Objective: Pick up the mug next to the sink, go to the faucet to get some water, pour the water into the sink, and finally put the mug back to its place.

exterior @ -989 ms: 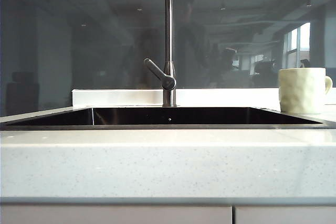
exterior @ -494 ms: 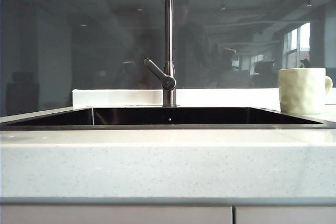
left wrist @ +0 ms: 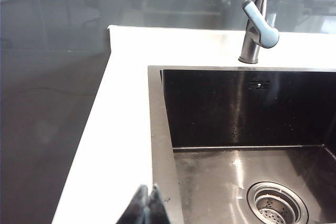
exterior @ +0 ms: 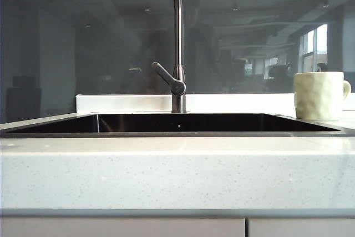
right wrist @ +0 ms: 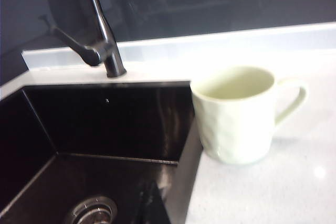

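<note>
I see my left gripper (left wrist: 146, 208) pressed together over the counter (left wrist: 113, 129) at the sink's (exterior: 177, 133) left rim; faucet (exterior: 177, 43) mid-back; right gripper (right wrist: 149, 203) closed above the basin, mug (exterior: 319, 95) upright on its right

No visible change, exterior view identical

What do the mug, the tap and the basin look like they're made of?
The mug looks like glazed ceramic: pale cream, dimpled, with a soft sheen.

The faucet appears to be brushed steel: a grey pipe with a dull metallic gleam.

The sink seems to be dark, polished metal: its walls reflect like a mirror, though a coating can't be ruled out.
</note>
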